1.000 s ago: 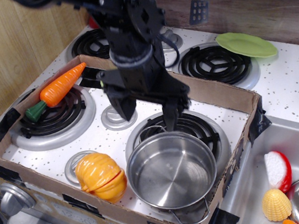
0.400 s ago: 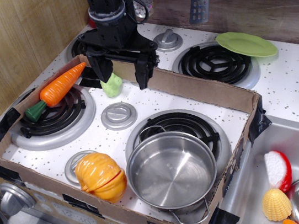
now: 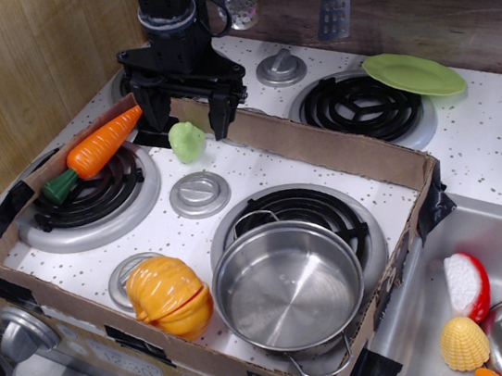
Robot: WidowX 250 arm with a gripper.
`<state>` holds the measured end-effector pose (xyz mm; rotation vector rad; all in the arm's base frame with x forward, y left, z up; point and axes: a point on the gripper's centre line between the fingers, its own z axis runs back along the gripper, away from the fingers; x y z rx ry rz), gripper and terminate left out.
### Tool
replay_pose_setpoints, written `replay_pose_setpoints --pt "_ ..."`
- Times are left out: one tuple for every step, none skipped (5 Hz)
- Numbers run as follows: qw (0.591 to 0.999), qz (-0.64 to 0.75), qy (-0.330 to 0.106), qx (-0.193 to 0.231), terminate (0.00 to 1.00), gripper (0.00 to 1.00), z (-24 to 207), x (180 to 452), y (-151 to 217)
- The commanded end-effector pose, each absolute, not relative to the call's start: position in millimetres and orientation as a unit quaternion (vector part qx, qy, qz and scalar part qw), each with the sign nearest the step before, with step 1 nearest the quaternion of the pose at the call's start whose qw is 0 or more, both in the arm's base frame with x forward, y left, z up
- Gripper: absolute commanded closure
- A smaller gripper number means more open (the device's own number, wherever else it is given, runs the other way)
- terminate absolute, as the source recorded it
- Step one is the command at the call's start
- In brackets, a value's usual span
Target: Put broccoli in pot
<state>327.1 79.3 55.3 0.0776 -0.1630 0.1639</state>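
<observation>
The broccoli (image 3: 187, 141) is a small pale-green lumpy toy lying on the white stove top inside the cardboard frame, near its back wall. My gripper (image 3: 184, 123) is open, its two black fingers standing either side of the broccoli and slightly behind and above it, not closed on it. The pot (image 3: 288, 287) is a round shiny steel pot with wire loop handles, standing empty on the front right burner, well to the front right of the gripper.
A carrot (image 3: 103, 143) lies on the left burner. An orange pumpkin toy (image 3: 168, 296) sits at the front, left of the pot. A cardboard frame (image 3: 320, 146) surrounds the stove. A lime plate (image 3: 413, 74) sits on the back right burner. The sink (image 3: 492, 304) at right holds toys.
The gripper moved from over the pot's back rim to the back left, now straddling the broccoli, which was hidden behind the arm a second ago. The fingers stay open.
</observation>
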Motion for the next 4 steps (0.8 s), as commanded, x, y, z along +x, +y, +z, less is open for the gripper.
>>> replay_pose_setpoints --pt "0.989 0.108 -0.092 0.046 0.0 0.0 55 343 101" --pt "0.986 0.128 -0.091 0.055 0.0 0.0 49 345 107" --pt "0.984 0.14 -0.089 0.057 0.0 0.0 40 346 110" --pt "0.986 0.117 -0.098 0.065 0.0 0.0 31 356 114"
